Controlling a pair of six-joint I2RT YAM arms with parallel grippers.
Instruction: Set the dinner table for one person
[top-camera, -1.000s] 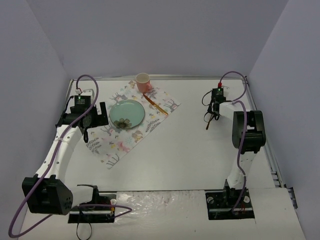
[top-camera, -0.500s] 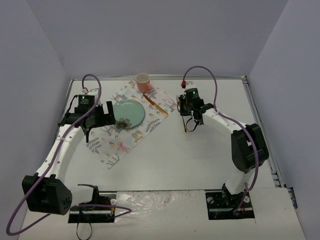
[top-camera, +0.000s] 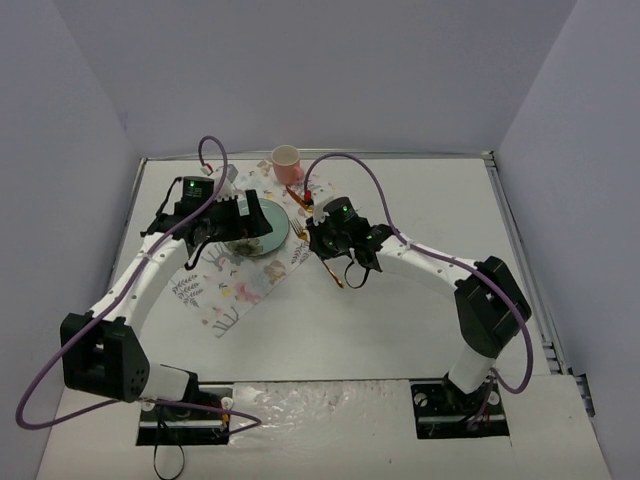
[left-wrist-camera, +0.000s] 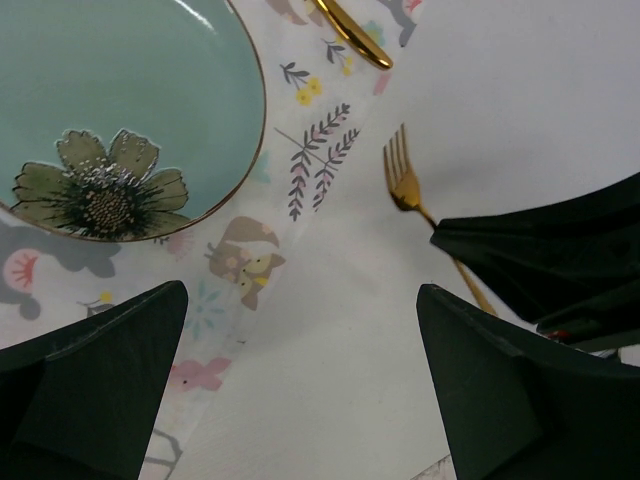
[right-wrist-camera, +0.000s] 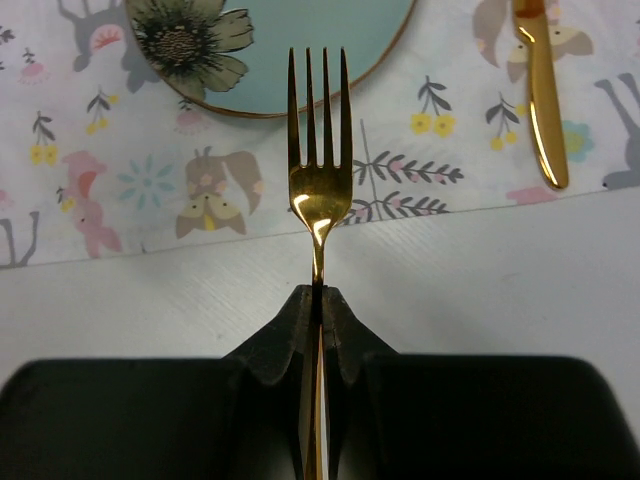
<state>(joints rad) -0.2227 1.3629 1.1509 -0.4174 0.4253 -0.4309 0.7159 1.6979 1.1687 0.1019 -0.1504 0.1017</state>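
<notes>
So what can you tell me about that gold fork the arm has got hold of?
The shiny gold four-tined fork looks like polished metal, with a slim straight handle and bright glints on its neck. The right arm's black tool is shut on the handle just below the neck, edge-on between its fingers. The tines point toward the round mint-green plate, near the edge of the animal-patterned white placemat. Whether it touches the surface below cannot be told.

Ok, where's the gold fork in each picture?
Top external: the gold fork is near the middle, poking up-left.
Left wrist: the fork is right of centre, tines up.
Right wrist: the fork is dead centre, tines up.
Shared landmark: the green flower plate.
</notes>
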